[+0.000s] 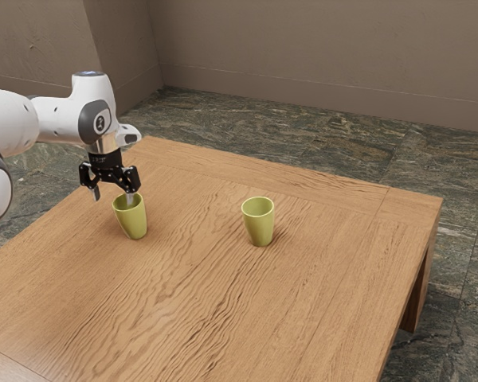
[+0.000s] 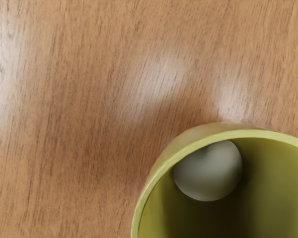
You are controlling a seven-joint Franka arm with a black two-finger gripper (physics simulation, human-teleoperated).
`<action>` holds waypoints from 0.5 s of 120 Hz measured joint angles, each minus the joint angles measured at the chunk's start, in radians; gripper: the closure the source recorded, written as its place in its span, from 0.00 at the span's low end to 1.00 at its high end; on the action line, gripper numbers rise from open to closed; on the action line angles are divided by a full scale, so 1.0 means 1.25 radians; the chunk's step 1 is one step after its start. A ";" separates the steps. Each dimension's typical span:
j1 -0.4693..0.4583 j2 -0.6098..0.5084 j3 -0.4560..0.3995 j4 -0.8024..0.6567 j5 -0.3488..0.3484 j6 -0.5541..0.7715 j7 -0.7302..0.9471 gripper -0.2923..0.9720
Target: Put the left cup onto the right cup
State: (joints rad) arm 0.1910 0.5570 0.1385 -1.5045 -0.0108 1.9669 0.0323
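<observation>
1. On the table (image 1: pixel 303 302), both cups stand upright, far from every edge.
2. Lots of bare wood lies around them, and the gap between them is open.
3. Cups: two, both green. Arm (image 1: pixel 40 119): one.
4. The left cup (image 1: pixel 131 219) (image 2: pixel 278 198) sits right under the end effector (image 1: pixel 112 193).
5. Its fingers are spread apart, one tip at the cup's rim.
6. The right cup (image 1: pixel 259 224) stands well apart.

I see my arm as a chain of glossy white rounded shells (image 1: pixel 32 119), with a dark grey ring (image 1: pixel 1 163) at its eight o'clock end. A grey round joint cap (image 1: pixel 95 122) bears a small dark marking. At the cap's six o'clock is the black two-finger gripper (image 1: pixel 113 194), boxy, with short angular fingers.
</observation>
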 joint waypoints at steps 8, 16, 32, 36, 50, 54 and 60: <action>0.001 0.002 0.000 0.002 0.000 0.000 0.000 0.23; 0.002 0.004 0.000 0.003 0.000 0.000 0.000 0.23; 0.003 0.008 -0.001 0.004 0.000 -0.001 -0.001 0.23; 0.003 0.009 0.000 0.004 0.000 -0.001 -0.001 0.23; 0.004 0.013 0.000 0.004 0.001 -0.001 -0.001 0.23; 0.004 0.014 0.000 0.004 0.001 -0.001 -0.001 0.23; 0.006 0.015 0.000 0.004 0.001 -0.001 -0.001 0.23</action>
State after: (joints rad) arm 0.1988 0.5754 0.1380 -1.4991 -0.0091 1.9661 0.0311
